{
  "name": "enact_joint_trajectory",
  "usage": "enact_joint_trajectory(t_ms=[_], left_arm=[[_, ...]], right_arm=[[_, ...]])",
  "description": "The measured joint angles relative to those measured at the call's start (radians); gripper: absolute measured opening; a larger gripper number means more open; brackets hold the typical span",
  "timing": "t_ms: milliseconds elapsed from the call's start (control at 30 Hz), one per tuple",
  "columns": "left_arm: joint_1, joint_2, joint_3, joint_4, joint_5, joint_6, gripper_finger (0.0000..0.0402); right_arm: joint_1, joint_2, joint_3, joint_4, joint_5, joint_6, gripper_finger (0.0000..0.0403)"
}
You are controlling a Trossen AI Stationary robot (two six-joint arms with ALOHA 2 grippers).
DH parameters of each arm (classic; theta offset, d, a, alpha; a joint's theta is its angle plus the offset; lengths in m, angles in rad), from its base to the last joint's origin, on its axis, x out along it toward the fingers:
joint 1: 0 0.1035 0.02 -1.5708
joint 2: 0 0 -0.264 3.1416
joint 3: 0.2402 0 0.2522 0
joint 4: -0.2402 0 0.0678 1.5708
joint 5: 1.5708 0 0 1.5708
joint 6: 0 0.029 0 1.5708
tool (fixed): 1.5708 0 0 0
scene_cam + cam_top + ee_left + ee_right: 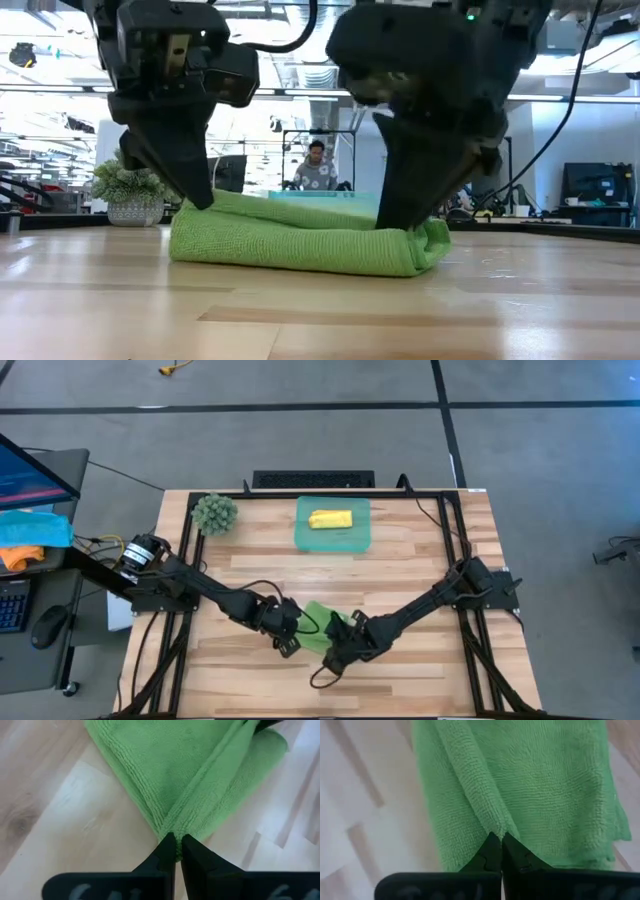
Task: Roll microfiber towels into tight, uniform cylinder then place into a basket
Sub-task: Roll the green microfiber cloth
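cloths in blue [38, 526] and orange [18, 556] sit off the table's left edge, beside a mouse [49, 626]. potted green plant [214, 513] rests near the table's [420, 570] far left corner. from the left side the left gripper [290, 632] reaches to the near middle of the table, its fingers [162, 851] pressed together on a corner of the green towel [318, 622] (the pinched fold shows plainly in the left wrist view). the green towel lies partly folded on the wood, bunched into a low, loose bundle, between the two grippers. just right of it the right gripper [343, 643] has its fingers [490, 851] closed on another fold of the same towel. farther back, at the far middle of the table, the basket [361, 541] holds the yellow towel [330, 519], already rolled into a short cylinder. in the low view a person [317, 166] shows in the room beyond the table.
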State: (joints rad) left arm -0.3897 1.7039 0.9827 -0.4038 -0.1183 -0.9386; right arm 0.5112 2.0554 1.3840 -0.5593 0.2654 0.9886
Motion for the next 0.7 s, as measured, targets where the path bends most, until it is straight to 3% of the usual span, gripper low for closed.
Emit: enact_joint_trajectory(t_ms=[700], left_arm=[[0.003, 0.000, 0.001, 0.011, -0.098, 0.048, 0.0009]], right_arm=[[0.055, -0.006, 0.051, 0.011, 0.016, 0.033, 0.0008]])
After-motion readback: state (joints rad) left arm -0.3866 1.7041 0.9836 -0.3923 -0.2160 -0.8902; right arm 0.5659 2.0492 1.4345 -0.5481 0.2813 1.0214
